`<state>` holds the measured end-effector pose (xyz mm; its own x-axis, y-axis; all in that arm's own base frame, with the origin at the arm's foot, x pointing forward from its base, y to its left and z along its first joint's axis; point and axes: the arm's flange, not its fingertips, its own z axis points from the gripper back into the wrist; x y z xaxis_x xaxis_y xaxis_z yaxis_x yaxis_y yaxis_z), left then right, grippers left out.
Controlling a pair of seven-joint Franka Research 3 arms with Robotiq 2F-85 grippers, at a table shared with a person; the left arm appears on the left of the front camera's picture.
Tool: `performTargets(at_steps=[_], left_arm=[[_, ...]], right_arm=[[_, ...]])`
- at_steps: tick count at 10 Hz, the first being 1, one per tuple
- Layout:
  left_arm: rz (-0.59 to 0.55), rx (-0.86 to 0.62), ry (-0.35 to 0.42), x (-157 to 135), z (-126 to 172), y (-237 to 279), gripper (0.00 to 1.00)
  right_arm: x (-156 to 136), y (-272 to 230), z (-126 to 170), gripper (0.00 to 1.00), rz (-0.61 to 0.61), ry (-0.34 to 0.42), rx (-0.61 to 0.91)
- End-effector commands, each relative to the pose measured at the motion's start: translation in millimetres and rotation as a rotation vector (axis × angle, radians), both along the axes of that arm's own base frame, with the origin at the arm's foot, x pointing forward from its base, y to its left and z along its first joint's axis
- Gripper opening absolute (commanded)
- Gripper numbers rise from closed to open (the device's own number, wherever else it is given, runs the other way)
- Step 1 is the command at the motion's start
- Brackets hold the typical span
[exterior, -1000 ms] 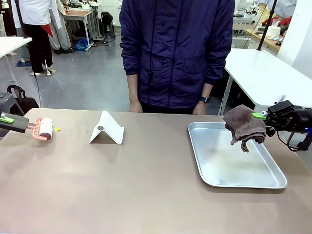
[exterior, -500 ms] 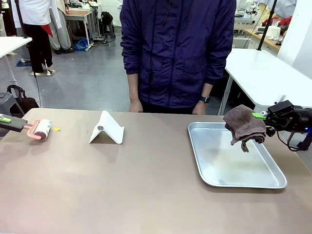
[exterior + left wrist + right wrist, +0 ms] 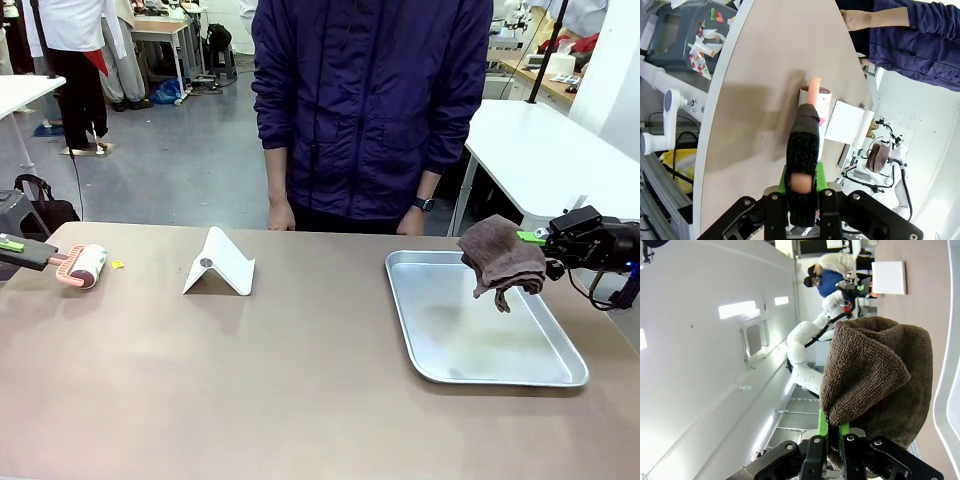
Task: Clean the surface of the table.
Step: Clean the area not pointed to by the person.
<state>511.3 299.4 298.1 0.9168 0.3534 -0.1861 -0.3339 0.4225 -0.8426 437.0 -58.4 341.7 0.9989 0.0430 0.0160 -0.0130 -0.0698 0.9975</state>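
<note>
The table (image 3: 250, 370) has a wide matte taupe-brown top. At its far left edge my left gripper (image 3: 20, 247) is shut on the black handle of a pink lint roller (image 3: 85, 265), whose white roll rests on or just over the top. The left wrist view has the roller (image 3: 815, 102) ahead of the gripper (image 3: 802, 192). My right gripper (image 3: 535, 240) is shut on a brown cloth (image 3: 500, 260) hanging above the silver tray (image 3: 470, 340). In the right wrist view the cloth (image 3: 880, 375) bunches out of the gripper (image 3: 834, 432).
A white folded stand (image 3: 220, 265) sits left of centre, with a small yellow scrap (image 3: 117, 264) beside the roller. A person (image 3: 370, 110) stands at the far edge, hands hanging down. A grey bin with paper scraps (image 3: 685, 35) stands off the table's left end.
The left gripper has drawn the lint roller a little to the left, then stopped. The right gripper and cloth have not moved. The person shifted slightly.
</note>
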Motion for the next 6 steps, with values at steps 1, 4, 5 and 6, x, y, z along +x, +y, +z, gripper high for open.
performTargets(at_steps=[1,4,5,6], left_arm=[[0.014,0.052,-0.026,-4,-3,-15,0.22],[-0.036,0.091,-0.064,-17,0,-38,0.22],[-0.048,0.108,-0.069,-20,-2,-46,0.22],[-0.050,0.137,-0.072,-21,-5,-55,0.22]], right_arm=[[-1,2,2,0.09,-0.002,-0.016,-0.012],[-1,2,2,0.09,-0.002,-0.016,-0.012],[-1,2,2,0.09,-0.002,-0.016,-0.012],[-1,2,2,0.09,-0.002,-0.016,-0.012]])
